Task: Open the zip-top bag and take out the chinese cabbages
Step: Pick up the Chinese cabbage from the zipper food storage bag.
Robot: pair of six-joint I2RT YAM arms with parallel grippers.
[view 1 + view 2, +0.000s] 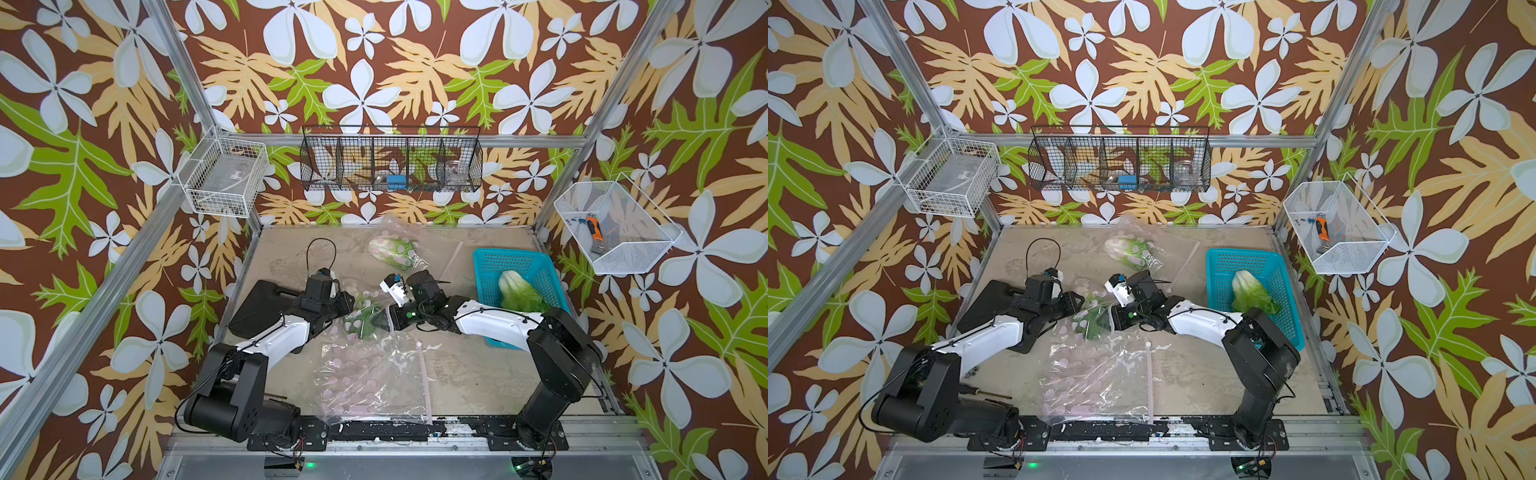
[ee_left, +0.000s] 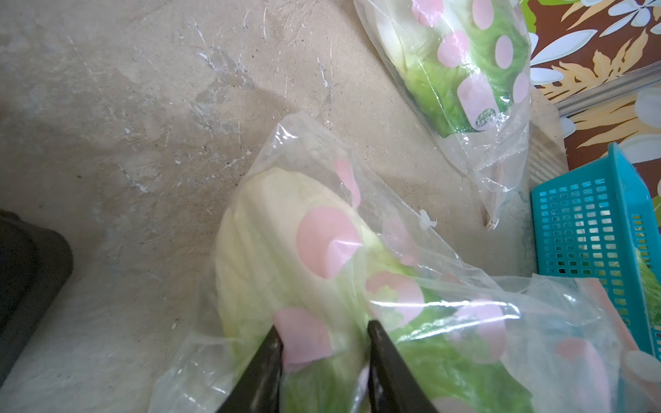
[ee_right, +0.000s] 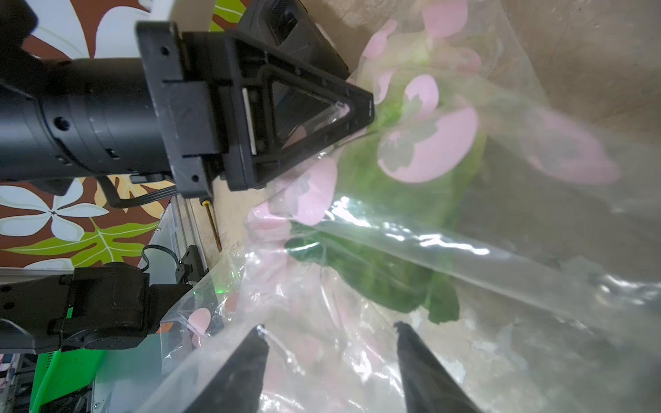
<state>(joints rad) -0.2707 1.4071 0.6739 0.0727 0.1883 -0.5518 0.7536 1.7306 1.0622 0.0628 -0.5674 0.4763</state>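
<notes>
Pinching the pink-dotted zip-top bag [image 2: 411, 271] at mid-table with the left gripper [image 2: 323, 334], narrowed on plastic over a chinese cabbage [image 2: 264, 243] inside. Holding the right gripper [image 3: 331, 329] wide-jawed at loose film. Showing another cabbage [image 1: 517, 291] in the teal basket [image 1: 498, 264], a third cabbage [image 1: 392, 251] bagged rearward.

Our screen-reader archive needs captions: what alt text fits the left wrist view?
The left gripper pinches a clear pink-dotted plastic bag holding a white-and-green chinese cabbage. Beyond lie a second bagged cabbage and a turquoise slotted plastic basket on the scuffed beige tabletop.
</notes>
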